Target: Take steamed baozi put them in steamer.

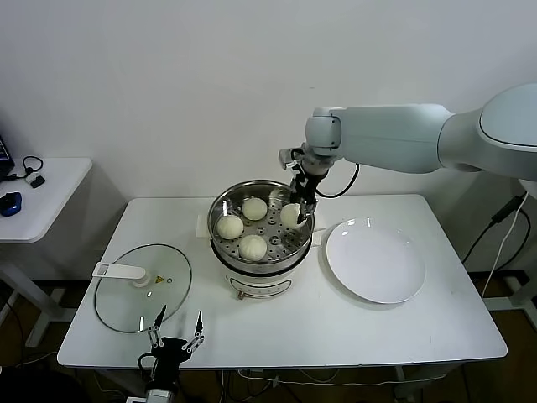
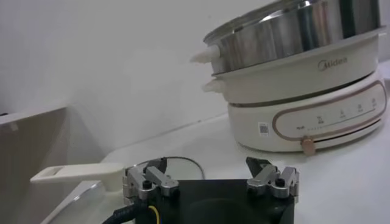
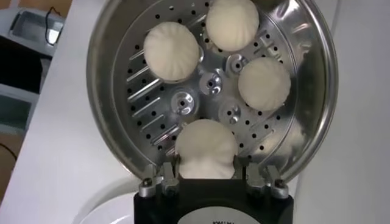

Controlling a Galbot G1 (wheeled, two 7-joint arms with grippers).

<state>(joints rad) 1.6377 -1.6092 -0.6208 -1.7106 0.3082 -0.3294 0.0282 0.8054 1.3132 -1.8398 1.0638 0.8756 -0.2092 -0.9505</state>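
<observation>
Three steamed baozi are seen on the perforated tray of the steamer, which stands mid-table between the glass lid and the white plate. The plate is bare. The right gripper is lowered inside the steamer's right rim; in the right wrist view its fingers are set against both flanks of the fourth bun, which is still being lowered onto the tray. The grip is judged not yet released.

The step in hand is judged to be the placing of the last bun. Once the bun is down, the next move calls for the fingers to be spread clear of the soft dough, then a straight lift past the steel rim without dragging the bun.

The left gripper is parked at the table's near edge, fingers apart and holding nothing.

"Midea" is read on the steamer's base; the control-panel markings cannot be read.
</observation>
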